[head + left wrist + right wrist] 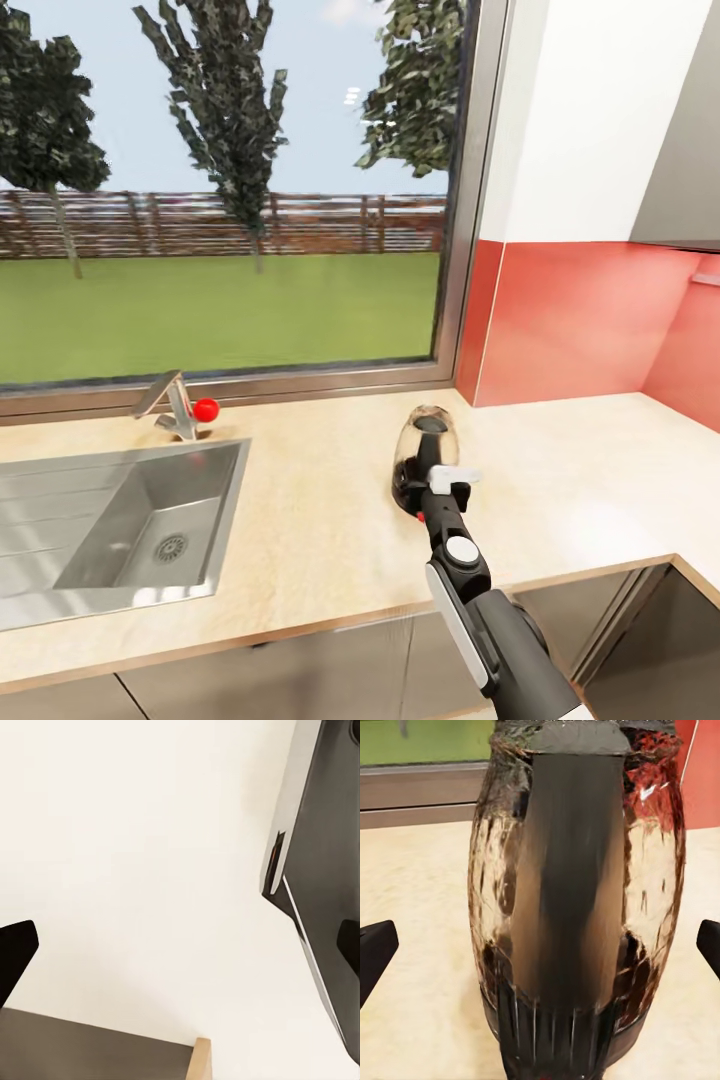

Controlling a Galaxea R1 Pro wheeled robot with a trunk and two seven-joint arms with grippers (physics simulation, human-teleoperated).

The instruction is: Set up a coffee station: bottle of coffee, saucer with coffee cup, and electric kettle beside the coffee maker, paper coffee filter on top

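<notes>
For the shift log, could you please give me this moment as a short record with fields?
setting: kitchen countertop under a window
kettle: upright on the countertop, right of the sink
right gripper: open, fingers either side of the kettle's handle, not touching
left gripper: open, facing the pale floor
tap: behind the sink, red knob

The rounded clear-glass electric kettle [424, 455] stands on the tan speckled countertop [320, 520] (right of the steel sink [120, 530]), before the window [230, 190].
</notes>
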